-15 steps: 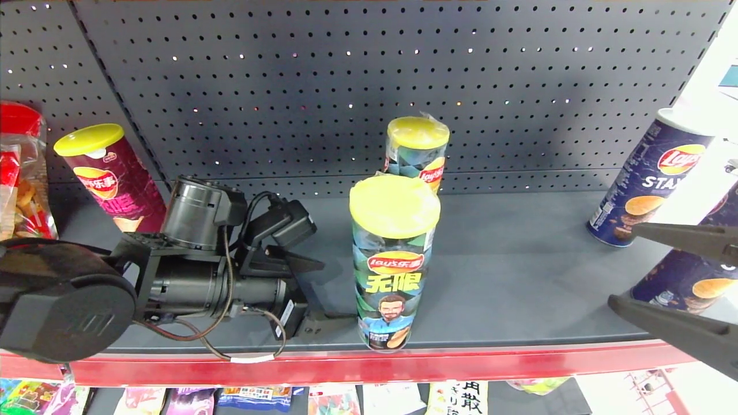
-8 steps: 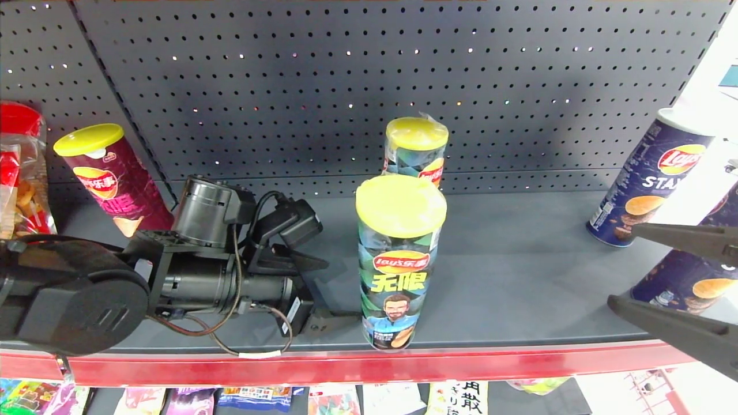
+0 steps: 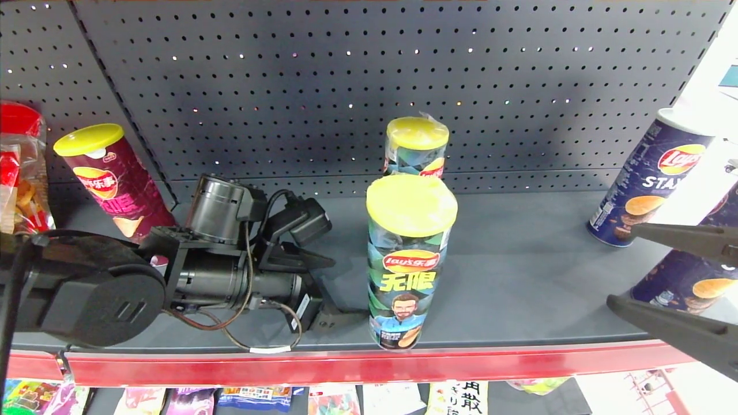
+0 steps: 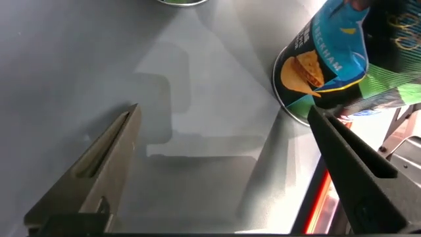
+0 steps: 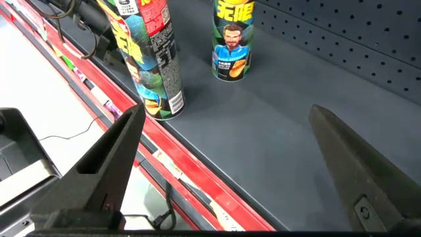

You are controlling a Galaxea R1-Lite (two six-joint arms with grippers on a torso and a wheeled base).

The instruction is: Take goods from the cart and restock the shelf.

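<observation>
A grey shelf with a red front lip runs across the foreground. Standing upright just behind the lip is the front chip canister, a tall green-and-teal tube with a yellow plastic lid.

To the canister's left, the left gripper lies low over the shelf. Its two fingers are spread wide and hold nothing. One fingertip appears to rest against the canister's base.

To the canister's right and well apart from it, the right gripper is also wide open and empty.

Directly behind the canister, near the pegboard back wall, stands a matching second canister.

Far to the left of the front canister is a magenta canister. Far to its right are two dark blue canisters.

The front canister is probably a light cardboard tube. It would be stiff enough to pinch, but a hard squeeze could dent it. Its glossy wrap looks slippery, and being tall and narrow it could tip easily. The safest hold is likely around the middle of the body, not the lid, which might pop off.
</observation>
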